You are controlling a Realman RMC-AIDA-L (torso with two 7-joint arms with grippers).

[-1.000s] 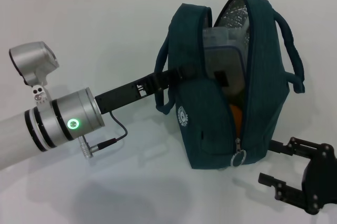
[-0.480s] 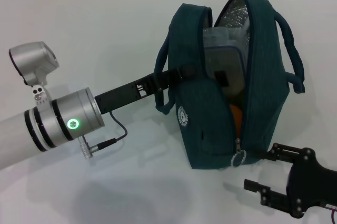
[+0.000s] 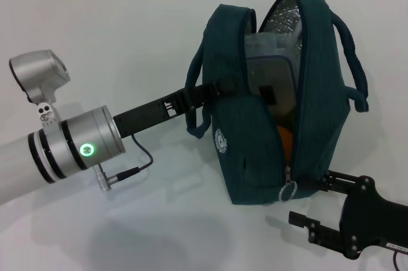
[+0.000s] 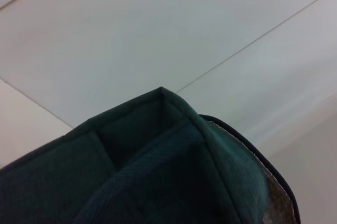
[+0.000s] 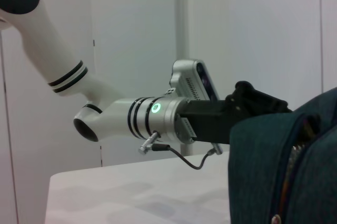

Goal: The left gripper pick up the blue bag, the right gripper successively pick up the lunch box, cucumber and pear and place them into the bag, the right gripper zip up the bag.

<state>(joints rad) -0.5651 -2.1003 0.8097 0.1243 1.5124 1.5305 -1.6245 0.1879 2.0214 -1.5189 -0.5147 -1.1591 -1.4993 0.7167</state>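
Observation:
The blue bag (image 3: 248, 150) stands open on the white table (image 3: 127, 35). My left gripper (image 3: 220, 86) is shut on its left side near the handle; the left wrist view shows bag fabric (image 4: 147, 182) and the white table and wall. Inside I see the translucent lunch box (image 3: 271, 54) and, lower down, something orange (image 3: 287, 143). The cucumber is hidden. The zipper's ring pull (image 3: 289, 190) hangs at the bag's near end. My right gripper (image 3: 312, 199) is open, low by the table, just right of that pull. The right wrist view shows the bag (image 5: 274, 171) and the left gripper (image 5: 253, 105).
The left arm's silver wrist (image 3: 76, 143) and its cable (image 3: 137, 169) lie over the table's left part. The bag's right handle (image 3: 354, 60) sticks out to the right. A wall runs behind the table.
My right gripper has moved left and nearer to the bag's near end, close to the zipper pull. The bag and left arm have hardly moved.

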